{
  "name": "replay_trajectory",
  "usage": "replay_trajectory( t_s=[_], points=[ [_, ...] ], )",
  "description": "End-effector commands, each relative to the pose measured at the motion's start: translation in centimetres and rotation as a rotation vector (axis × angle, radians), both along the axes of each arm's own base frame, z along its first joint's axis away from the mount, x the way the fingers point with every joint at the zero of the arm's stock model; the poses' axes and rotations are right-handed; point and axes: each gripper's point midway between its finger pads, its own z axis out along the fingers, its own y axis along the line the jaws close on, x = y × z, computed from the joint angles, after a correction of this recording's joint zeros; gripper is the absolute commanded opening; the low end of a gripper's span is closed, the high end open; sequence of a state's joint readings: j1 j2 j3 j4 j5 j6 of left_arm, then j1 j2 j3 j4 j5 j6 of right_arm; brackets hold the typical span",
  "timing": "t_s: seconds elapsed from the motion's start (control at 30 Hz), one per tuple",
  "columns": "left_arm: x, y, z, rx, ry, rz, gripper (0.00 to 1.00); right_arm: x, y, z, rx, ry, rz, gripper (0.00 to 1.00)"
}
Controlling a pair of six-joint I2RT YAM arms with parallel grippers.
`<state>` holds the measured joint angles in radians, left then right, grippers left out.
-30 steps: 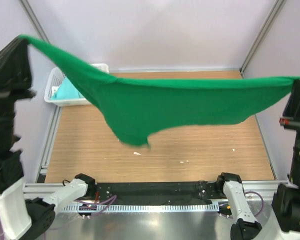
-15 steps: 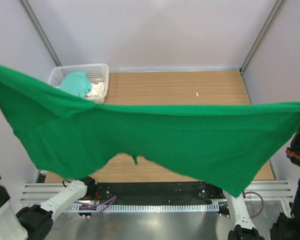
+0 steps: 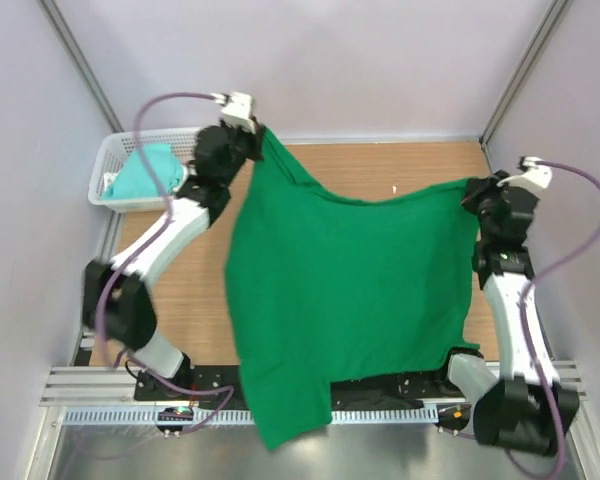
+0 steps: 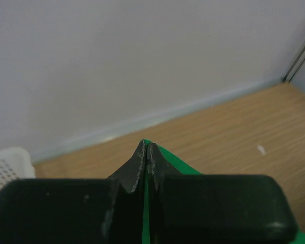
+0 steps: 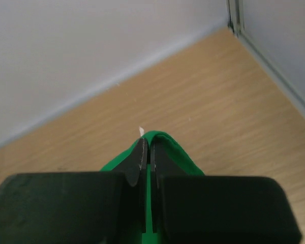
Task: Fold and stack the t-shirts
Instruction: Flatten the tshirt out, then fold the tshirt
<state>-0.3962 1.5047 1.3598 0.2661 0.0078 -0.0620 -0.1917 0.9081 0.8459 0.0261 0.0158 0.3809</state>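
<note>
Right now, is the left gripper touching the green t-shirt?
Touching. The left wrist view shows the left gripper shut on an edge of the green t-shirt, with green fabric pinched between its jaws and showing beside them.

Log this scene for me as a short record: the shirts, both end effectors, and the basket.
green t-shirt: held up in the air over table, near hem past front edge
left end effector: shut on green t-shirt, far-left corner
right end effector: shut on green t-shirt, far-right corner
mint t-shirt: bunched in basket
basket: far-left table corner
</note>
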Motion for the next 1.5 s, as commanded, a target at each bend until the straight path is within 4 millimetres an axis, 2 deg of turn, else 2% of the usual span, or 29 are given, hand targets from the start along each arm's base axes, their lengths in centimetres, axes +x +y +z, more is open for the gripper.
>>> replay_trajectory(
  t_s=[0.0, 0.03, 0.07, 0.1, 0.13, 0.17, 0.23, 0.27, 0.3, 0.4, 0.47, 0.5, 0.53, 0.57, 0.6, 0.63, 0.67, 0.7, 0.77, 0.8, 0.87, 0.9, 0.93, 1.03, 1.07, 1.17, 1.2, 1.27, 1.47],
  points=[
    [4.9, -0.5, -4.5, -0.001, -0.058, 0.050, 0.00, 3.9, -1.1, -0.5, -0.005, -0.125, -0.022, 0.01],
    [6.8, -0.5, -7.3, -0.010, -0.021, 0.066, 0.00, 6.1, -1.5, -4.2, 0.008, -0.046, -0.021, 0.01],
    [9.0, -1.1, -11.9, -0.020, 0.042, 0.049, 0.00, 7.1, -1.7, -5.8, 0.015, -0.028, -0.023, 0.01],
    [10.1, -1.7, -14.4, -0.086, 0.101, 0.028, 0.00, 8.3, -1.8, -5.8, 0.005, -0.043, -0.012, 0.01],
    [11.3, -1.6, -16.0, -0.101, 0.122, 0.026, 0.00, 10.1, -2.1, -9.5, 0.006, 0.049, -0.009, 0.01],
    [12.8, -2.3, -18.9, -0.100, 0.159, 0.026, 0.00, 11.3, -2.3, -9.3, 0.000, 0.049, -0.001, 0.01],
    [14.0, -2.5, -20.1, -0.148, 0.184, 0.040, 0.00, 13.0, -2.7, -11.0, -0.018, 0.092, 0.005, 0.01],
    [14.6, -2.7, -19.9, -0.166, 0.179, 0.040, 0.00, 14.4, -2.9, -12.3, -0.018, 0.126, 0.007, 0.01],
    [15.0, -2.7, -20.9, -0.175, 0.196, 0.050, 0.00, 14.9, -3.1, -13.1, -0.013, 0.149, 0.005, 0.01],
    [15.6, -2.4, -21.5, -0.212, 0.214, 0.086, 0.00, 17.1, -3.7, -15.1, -0.002, 0.196, 0.003, 0.01],
    [15.8, -2.7, -22.0, -0.210, 0.243, 0.080, 0.00, 18.7, -3.3, -16.8, 0.014, 0.244, 0.049, 0.01],
    [16.0, -2.8, -21.4, -0.218, 0.243, 0.077, 0.00, 19.2, -3.4, -17.3, 0.019, 0.259, 0.054, 0.01],
    [15.9, -3.0, -21.5, -0.236, 0.260, 0.068, 0.00, 20.1, -3.5, -16.4, 0.019, 0.242, 0.057, 0.01],
    [15.8, -3.1, -21.3, -0.252, 0.269, 0.065, 0.00, 20.4, -3.7, -18.2, 0.034, 0.289, 0.052, 0.01],
    [15.7, -3.2, -20.6, -0.272, 0.269, 0.063, 0.00, 20.7, -3.9, -18.3, 0.060, 0.295, 0.045, 0.01],
    [15.3, -3.7, -20.3, -0.297, 0.290, 0.032, 0.00, 21.2, -4.7, -17.6, 0.077, 0.281, 0.033, 0.01],
    [15.1, -4.0, -20.0, -0.313, 0.299, 0.024, 0.00, 21.4, -5.0, -18.8, 0.110, 0.305, 0.028, 0.01],
    [14.8, -4.0, -19.3, -0.329, 0.306, 0.020, 0.00, 21.7, -5.2, -19.1, 0.134, 0.315, 0.036, 0.01],
    [14.0, -4.3, -19.3, -0.349, 0.361, 0.006, 0.00, 22.6, -5.5, -18.9, 0.175, 0.332, 0.056, 0.01],
    [13.7, -4.2, -19.1, -0.361, 0.378, 0.007, 0.00, 22.8, -5.7, -20.0, 0.192, 0.358, 0.055, 0.01],
    [12.6, -4.2, -18.0, -0.383, 0.418, -0.001, 0.00, 23.4, -6.0, -19.5, 0.234, 0.361, 0.071, 0.01],
    [12.1, -4.2, -17.7, -0.397, 0.431, -0.004, 0.00, 23.6, -6.1, -20.2, 0.254, 0.376, 0.079, 0.01],
    [11.1, -4.2, -17.1, -0.410, 0.452, -0.016, 0.00, 24.0, -6.3, -19.6, 0.276, 0.378, 0.080, 0.01],
    [9.1, -4.6, -17.1, -0.433, 0.531, -0.037, 0.00, 24.2, -7.2, -19.8, 0.339, 0.401, 0.073, 0.01],
    [8.2, -4.6, -16.2, -0.438, 0.539, -0.043, 0.00, 24.4, -7.3, -19.7, 0.368, 0.400, 0.073, 0.01],
    [5.9, -4.8, -15.4, -0.474, 0.595, -0.071, 0.00, 24.7, -7.4, -20.3, 0.430, 0.444, 0.089, 0.01],
    [5.1, -5.0, -15.8, -0.491, 0.639, -0.079, 0.00, 25.2, -7.4, -19.6, 0.458, 0.430, 0.104, 0.01],
    [3.4, -5.4, -15.8, -0.503, 0.678, -0.094, 0.00, 25.0, -7.3, -20.4, 0.485, 0.459, 0.107, 0.01],
    [-1.6, -7.0, -16.9, -0.531, 0.819, -0.143, 0.00, 24.2, -7.3, -19.7, 0.498, 0.511, 0.107, 0.01]
  ],
)
